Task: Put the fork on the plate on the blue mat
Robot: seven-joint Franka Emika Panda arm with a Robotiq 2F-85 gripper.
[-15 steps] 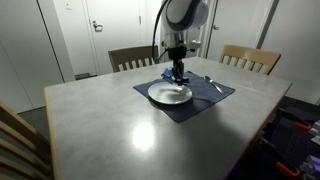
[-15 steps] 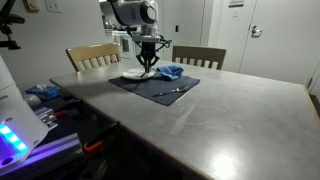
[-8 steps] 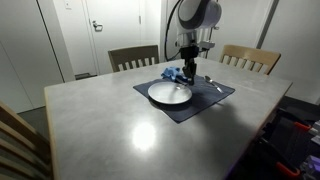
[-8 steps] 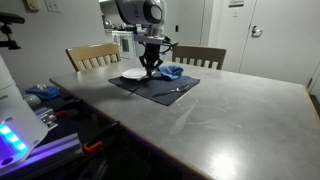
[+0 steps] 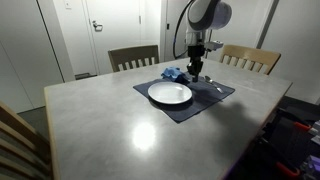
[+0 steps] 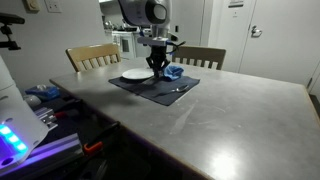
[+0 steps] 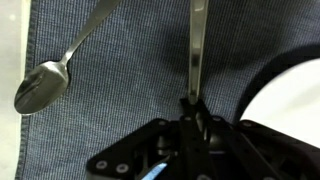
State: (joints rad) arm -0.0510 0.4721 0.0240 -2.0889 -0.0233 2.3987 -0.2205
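Observation:
A white plate (image 5: 170, 94) sits on the blue mat (image 5: 206, 101) in both exterior views; the plate (image 6: 135, 74) and the mat (image 6: 148, 90) also show from the opposite side. My gripper (image 5: 197, 73) hangs low over the mat beside the plate, also seen in an exterior view (image 6: 157, 72). In the wrist view the gripper (image 7: 193, 108) is shut on the handle of the fork (image 7: 197, 45), which points away over the mat (image 7: 120, 100). The fork's tines are out of view. The plate's rim (image 7: 292, 100) curves at the right edge.
A spoon (image 7: 45, 85) lies on the mat away from the plate, also visible in both exterior views (image 5: 215, 85) (image 6: 178, 90). A crumpled blue cloth (image 5: 172, 73) lies at the mat's far edge. Wooden chairs (image 5: 133, 57) stand behind the grey table (image 5: 110, 130).
My gripper has moved sideways from the plate's edge to a spot over the bare mat between the plate and the spoon. The plate, cloth and spoon have not moved.

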